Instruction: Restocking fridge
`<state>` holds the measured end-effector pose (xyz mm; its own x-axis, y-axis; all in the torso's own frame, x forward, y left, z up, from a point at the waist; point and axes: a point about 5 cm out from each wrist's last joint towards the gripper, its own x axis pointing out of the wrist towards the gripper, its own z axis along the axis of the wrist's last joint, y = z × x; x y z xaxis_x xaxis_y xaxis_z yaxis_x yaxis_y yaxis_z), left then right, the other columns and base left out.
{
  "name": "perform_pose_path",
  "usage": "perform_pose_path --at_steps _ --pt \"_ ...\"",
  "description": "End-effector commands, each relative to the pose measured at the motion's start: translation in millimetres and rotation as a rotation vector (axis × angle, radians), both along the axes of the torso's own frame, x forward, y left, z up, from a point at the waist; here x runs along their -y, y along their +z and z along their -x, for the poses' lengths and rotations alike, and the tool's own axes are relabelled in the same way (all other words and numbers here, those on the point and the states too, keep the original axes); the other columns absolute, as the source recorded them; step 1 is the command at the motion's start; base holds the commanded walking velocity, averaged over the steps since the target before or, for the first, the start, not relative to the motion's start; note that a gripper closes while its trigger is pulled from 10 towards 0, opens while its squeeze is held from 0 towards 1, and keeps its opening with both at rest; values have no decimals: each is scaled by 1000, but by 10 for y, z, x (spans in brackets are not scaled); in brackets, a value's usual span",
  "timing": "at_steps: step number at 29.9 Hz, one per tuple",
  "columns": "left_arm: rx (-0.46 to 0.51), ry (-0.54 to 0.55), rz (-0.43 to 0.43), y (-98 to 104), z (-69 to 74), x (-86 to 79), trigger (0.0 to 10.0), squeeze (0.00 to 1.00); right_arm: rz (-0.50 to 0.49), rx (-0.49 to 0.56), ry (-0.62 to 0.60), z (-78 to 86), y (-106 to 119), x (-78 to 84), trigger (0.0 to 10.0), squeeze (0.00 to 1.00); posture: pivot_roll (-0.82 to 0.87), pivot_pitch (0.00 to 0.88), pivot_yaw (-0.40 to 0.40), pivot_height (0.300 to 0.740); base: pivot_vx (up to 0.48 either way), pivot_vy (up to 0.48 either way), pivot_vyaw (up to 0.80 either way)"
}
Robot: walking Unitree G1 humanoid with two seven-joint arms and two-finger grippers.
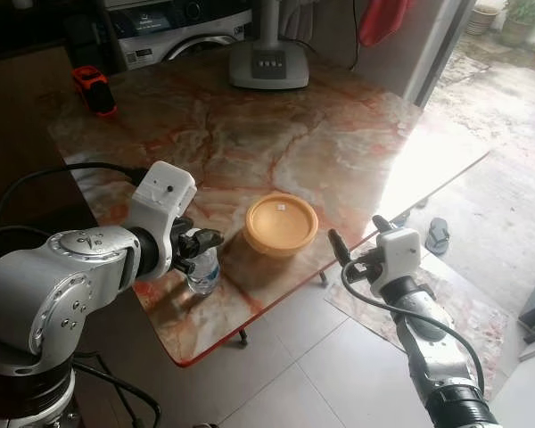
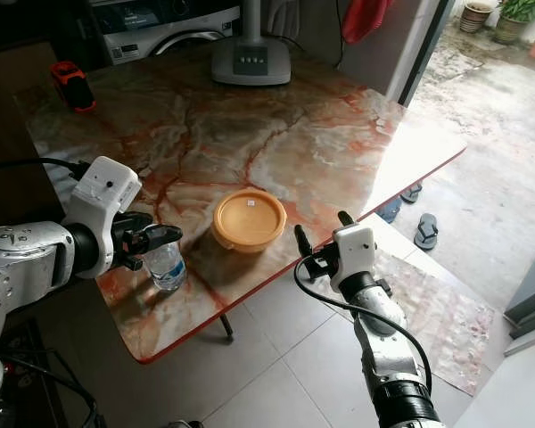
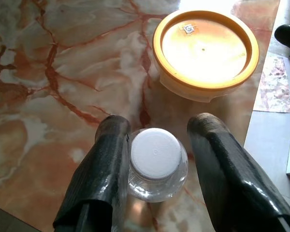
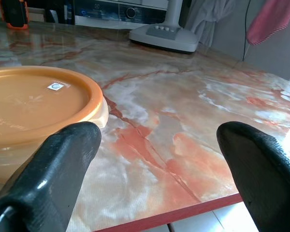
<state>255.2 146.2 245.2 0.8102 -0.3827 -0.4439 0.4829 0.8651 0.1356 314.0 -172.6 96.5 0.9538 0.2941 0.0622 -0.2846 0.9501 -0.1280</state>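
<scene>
Our left gripper [image 3: 154,169] is spread wide around the little water bottle [image 3: 156,164] near the table's [image 1: 339,134] near left edge, not squeezing yet. We should close gently below the cap, keeping it upright. Our right gripper [image 4: 159,159] waits spread apart, just right of the orange bowl [image 1: 281,223].

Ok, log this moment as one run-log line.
left claw: open, straddling water bottle | right claw: open, at table edge | orange container: untouched

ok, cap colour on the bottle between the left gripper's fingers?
White, on a clear water bottle. The left wrist view shows it best, looking straight down on the cap.
</scene>
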Motion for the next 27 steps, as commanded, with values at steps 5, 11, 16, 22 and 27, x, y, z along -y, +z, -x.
perform_pose_path --at_steps 5,11,16,22,27 --pt "-16 38 -25 -23 -1 -56 10000 0 5 -14 4 -7 -20 3 10000 0 94 86 -58 740 0 0 0" --pt "-25 43 -20 -37 -3 -54 10000 0 2 -13 7 -12 -16 -10 10000 0 95 86 -60 740 0 0 0" --pt "-36 48 -11 -58 1 -63 9020 0 3 -14 12 -13 -16 -20 10000 0 94 86 -60 740 0 0 0" --pt "-51 45 -2 -95 8 -52 9765 0 5 -14 16 -11 -16 -22 10000 0 93 88 -61 740 0 0 0" --pt "-52 42 -3 -97 12 -48 0 0 6 -16 15 -10 -19 -21 10000 0 92 90 -61 740 0 0 0"
